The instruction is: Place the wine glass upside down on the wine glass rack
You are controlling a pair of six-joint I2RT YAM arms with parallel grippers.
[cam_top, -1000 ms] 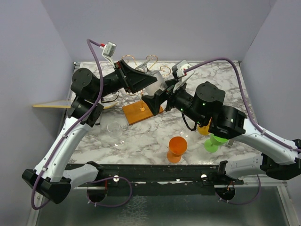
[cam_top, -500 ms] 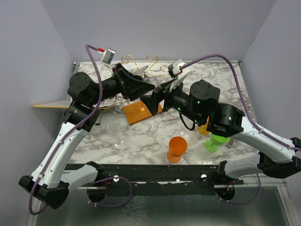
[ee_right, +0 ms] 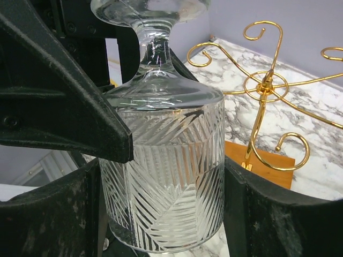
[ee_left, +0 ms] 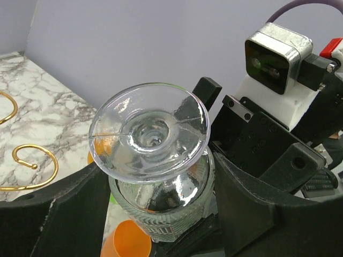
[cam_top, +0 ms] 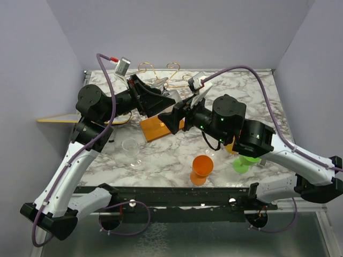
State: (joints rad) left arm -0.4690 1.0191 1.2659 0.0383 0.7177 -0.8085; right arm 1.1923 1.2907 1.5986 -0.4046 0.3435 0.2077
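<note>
The wine glass (cam_top: 170, 96) is clear with a ribbed bowl and is held upside down, foot up, above the table. My left gripper (cam_top: 162, 99) has its fingers on both sides of the bowl (ee_left: 161, 198). My right gripper (cam_top: 177, 113) also clamps the bowl (ee_right: 163, 193) from the opposite side, lower down. A left finger (ee_right: 64, 107) shows against the glass in the right wrist view. The wine glass rack (cam_top: 165, 75), gold wire scrolls on an orange-brown wooden base (cam_top: 155, 129), stands just behind and below the glass. It also shows in the right wrist view (ee_right: 262, 85), and two scrolls show in the left wrist view (ee_left: 32, 160).
A second clear glass (cam_top: 131, 150) stands near front left. An orange cup (cam_top: 202, 168), a green cup (cam_top: 244, 160) and a yellow-orange cup (cam_top: 233, 145) stand at front right under my right arm. A yellow board (cam_top: 59, 119) juts from the left wall.
Both grippers and the glass have shifted slightly left and toward the front. The right arm has reached further left over the rack's base.
</note>
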